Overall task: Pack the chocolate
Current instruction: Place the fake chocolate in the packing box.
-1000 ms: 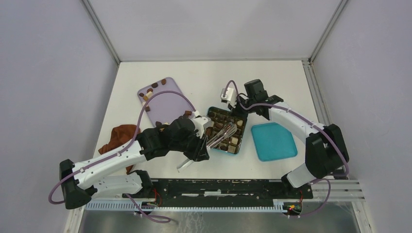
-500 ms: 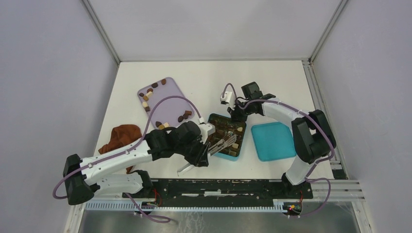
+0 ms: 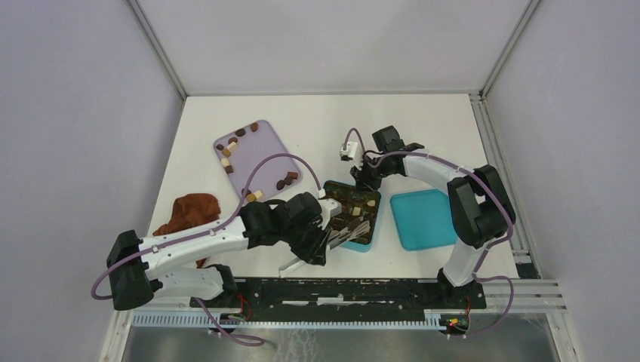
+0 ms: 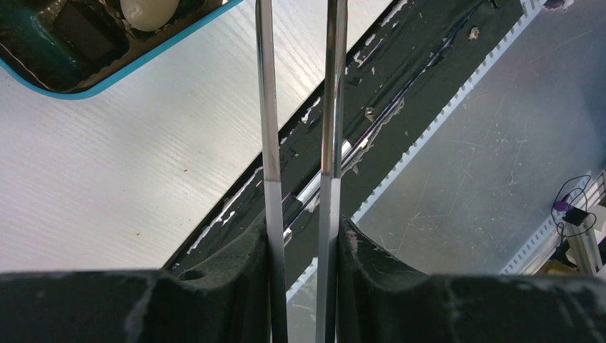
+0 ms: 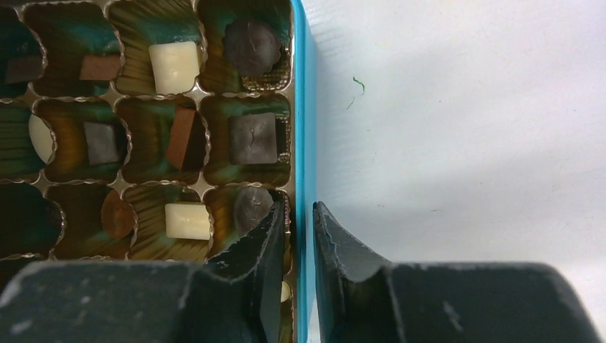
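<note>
The teal box (image 3: 376,205) sits mid-table, its cells holding chocolate (image 5: 175,66) in cream, tan and dark pieces. More chocolate (image 3: 287,182) lies loose on the lilac tray (image 3: 263,157). My left gripper (image 3: 320,238) (image 4: 300,230) is shut on metal tongs (image 4: 266,143), whose tips reach over the box's near side (image 4: 93,82). My right gripper (image 3: 363,179) (image 5: 300,211) straddles the box's far wall (image 5: 304,107), one finger inside a cell and one outside. Its jaws stand slightly wider than the wall.
The teal lid (image 3: 425,219) lies right of the box. A reddish-brown cloth (image 3: 189,213) is bunched at the left, near the left arm. The black rail (image 3: 355,290) runs along the near table edge, just on the near side of the left gripper.
The box has shifted a little toward the near edge, and both grippers have moved with it. The right jaws, pinched on the wall before, have parted slightly.
</note>
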Tool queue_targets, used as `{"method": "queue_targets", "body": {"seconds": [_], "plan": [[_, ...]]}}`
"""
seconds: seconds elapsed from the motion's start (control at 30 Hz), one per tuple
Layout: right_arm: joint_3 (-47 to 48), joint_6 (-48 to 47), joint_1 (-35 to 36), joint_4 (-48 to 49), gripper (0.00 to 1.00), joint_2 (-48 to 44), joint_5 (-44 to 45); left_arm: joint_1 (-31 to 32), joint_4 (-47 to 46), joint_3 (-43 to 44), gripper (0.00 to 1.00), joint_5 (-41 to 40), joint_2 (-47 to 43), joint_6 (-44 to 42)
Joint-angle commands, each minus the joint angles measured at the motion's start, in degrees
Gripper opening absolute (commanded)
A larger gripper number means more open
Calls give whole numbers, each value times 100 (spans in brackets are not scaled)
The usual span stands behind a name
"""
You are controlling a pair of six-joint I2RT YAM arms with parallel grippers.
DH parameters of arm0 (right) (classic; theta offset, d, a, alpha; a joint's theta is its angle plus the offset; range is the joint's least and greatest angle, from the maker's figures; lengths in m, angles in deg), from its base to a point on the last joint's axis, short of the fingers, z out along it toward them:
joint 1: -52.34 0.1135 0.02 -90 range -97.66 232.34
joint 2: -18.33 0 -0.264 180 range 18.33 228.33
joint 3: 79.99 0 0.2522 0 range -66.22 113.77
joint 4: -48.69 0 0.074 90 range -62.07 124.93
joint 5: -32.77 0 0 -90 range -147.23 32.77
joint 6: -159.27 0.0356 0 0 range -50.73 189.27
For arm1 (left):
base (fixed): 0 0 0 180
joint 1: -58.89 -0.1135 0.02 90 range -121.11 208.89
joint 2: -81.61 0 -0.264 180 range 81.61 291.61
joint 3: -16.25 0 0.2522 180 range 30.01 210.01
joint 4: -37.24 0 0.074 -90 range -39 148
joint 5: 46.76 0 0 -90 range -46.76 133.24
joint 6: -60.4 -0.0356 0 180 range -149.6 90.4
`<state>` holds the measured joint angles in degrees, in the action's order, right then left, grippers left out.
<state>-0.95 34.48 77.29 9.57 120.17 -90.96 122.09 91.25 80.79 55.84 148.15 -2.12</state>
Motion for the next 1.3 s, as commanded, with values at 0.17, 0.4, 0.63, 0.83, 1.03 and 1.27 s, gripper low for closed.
{"method": "queue_targets", "body": {"seconds": [0.17,0.4,0.63,0.83,1.03,1.27], "plan": [[287,-63,-23,16,32,-24,-265,75,-228,81,5,208,208,-103],[293,-90,-30,-8,48,-41,-257,115,-297,64,9,334,261,-90],[285,-110,-60,-16,56,-68,-248,151,-287,81,22,329,368,-103],[270,-118,-65,-13,61,-92,-248,166,-203,164,31,154,341,-103],[269,-125,-75,-13,63,-108,-247,158,-205,186,38,82,324,-112],[262,-127,-74,-10,65,-132,-256,158,-211,201,41,68,281,-121]]}}
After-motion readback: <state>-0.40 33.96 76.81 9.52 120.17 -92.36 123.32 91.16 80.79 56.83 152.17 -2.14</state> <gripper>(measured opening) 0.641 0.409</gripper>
